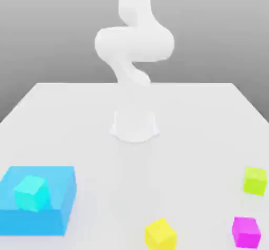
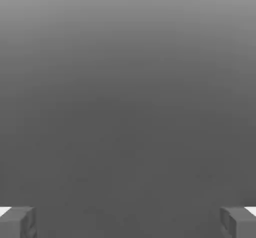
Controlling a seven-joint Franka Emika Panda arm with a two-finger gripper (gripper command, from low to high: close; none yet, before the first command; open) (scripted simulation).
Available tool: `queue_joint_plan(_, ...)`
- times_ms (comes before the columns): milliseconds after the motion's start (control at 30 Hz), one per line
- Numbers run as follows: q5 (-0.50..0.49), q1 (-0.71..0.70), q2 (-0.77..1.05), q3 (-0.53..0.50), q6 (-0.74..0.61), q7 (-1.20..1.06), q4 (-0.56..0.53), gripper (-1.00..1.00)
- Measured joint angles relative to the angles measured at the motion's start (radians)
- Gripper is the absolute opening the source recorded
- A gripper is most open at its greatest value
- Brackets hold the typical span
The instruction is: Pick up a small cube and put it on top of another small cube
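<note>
Magenta cube (image 1: 246, 231) on tabletop (image 1: 199, 117); cyan cube (image 1: 31, 193) atop blue block (image 1: 58, 212); pincer (image 2: 128, 222) spread wide, empty.

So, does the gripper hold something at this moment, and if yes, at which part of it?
Nothing is held. The gripper is open with an empty gap between its fingers. The magenta cube sits on the table.

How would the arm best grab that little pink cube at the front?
Probably from straight above, the jaws closing on two opposite upright faces of the pink cube. It sits flat on the table with open space all round; the green cube and yellow cube stand apart from it. It looks slightly turned, so the open gripper should twist to meet the faces squarely.
</note>
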Motion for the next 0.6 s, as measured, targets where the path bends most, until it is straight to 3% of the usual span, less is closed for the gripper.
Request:
queue_joint_plan(267,0.085,0.187,0.298,-0.060,0.084,-0.308,0.003,0.00)
queue_joint_plan(600,0.162,0.324,0.660,-0.027,0.187,-0.665,0.006,0.00)
